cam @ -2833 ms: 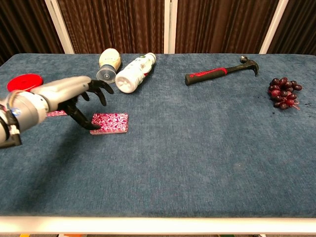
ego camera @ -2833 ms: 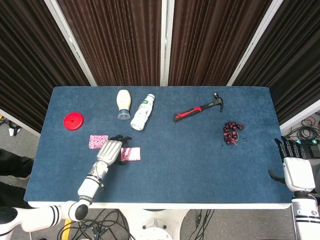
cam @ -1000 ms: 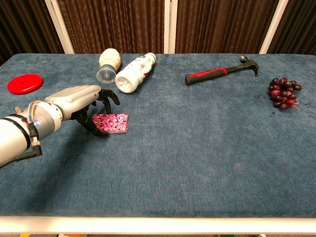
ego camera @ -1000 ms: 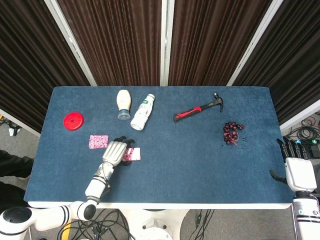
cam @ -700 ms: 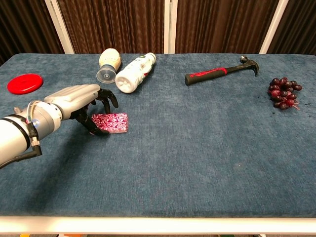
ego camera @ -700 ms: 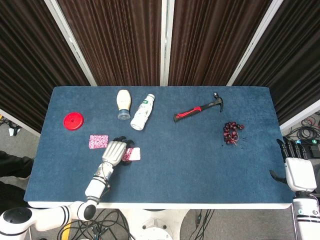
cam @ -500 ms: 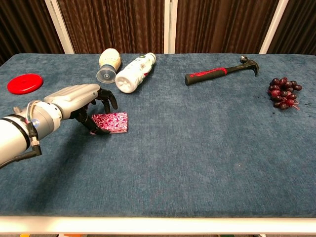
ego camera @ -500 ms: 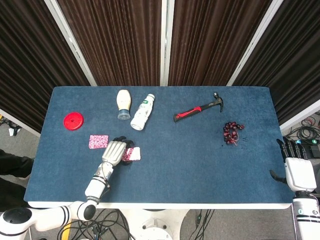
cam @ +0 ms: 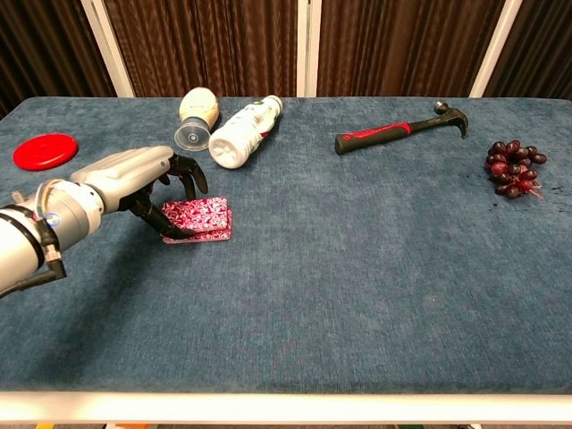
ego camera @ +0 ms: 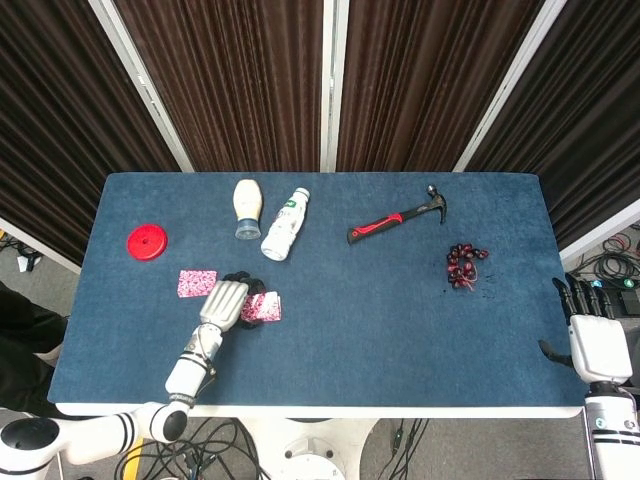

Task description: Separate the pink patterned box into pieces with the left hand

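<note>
The pink patterned box (ego camera: 264, 307) lies on the blue table (ego camera: 400, 320), left of the middle. My left hand (ego camera: 225, 300) reaches over its left end and pinches it between the thumb and the dark fingers (cam: 183, 178). In the chest view the box (cam: 204, 217) shows two stacked layers, the upper one raised a little at the held end. A separate flat pink patterned piece (ego camera: 197, 283) lies just left of the hand; my left hand (cam: 134, 183) hides it in the chest view. My right hand (ego camera: 595, 340) hangs off the table's right front corner, holding nothing.
A red disc (ego camera: 147, 242) lies at the far left. A squeeze bottle (ego camera: 246, 208) and a white bottle (ego camera: 285, 223) lie on their sides behind the box. A red-handled hammer (ego camera: 397, 220) and a bunch of dark grapes (ego camera: 465, 265) are to the right.
My left hand has closed on the box's left end and raised it slightly, so the upper layer now stands off the lower one. The right hand has not moved.
</note>
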### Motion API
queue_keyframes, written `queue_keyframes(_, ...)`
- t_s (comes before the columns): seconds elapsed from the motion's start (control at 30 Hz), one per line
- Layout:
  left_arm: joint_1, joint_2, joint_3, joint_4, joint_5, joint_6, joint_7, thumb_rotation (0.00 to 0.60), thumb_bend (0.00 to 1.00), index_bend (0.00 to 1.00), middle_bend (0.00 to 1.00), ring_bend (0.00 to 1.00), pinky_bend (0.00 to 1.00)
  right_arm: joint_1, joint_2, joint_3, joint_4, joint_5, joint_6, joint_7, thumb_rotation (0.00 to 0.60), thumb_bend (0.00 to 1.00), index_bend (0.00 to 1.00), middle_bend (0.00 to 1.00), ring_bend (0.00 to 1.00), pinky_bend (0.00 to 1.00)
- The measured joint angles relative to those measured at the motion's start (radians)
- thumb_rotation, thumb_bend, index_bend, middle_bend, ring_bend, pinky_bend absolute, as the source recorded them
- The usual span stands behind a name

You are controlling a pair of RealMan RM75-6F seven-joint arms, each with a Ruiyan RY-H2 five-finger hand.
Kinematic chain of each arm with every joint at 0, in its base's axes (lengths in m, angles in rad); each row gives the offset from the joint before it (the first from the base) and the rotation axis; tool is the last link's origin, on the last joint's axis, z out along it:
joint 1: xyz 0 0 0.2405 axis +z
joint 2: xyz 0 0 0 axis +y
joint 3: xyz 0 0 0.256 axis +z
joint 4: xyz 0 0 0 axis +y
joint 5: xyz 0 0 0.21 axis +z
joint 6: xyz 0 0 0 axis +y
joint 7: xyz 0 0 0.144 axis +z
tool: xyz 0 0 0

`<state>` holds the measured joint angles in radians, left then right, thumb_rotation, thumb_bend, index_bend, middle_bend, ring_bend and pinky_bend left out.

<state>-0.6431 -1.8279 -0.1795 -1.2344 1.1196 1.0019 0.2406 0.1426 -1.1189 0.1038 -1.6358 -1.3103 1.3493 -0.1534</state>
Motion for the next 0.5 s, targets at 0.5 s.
queue_keyframes(0.5,0.139,0.171,0.074,-0.177,-0.009,0.116,0.05,0.6,0.22,0.36,0.46,0.18,0.24,0.012,-0.004,0.0,-0.002,-0.004,-0.019,0.0,0.6,0.12,0.0,0.0,0.0,0.0)
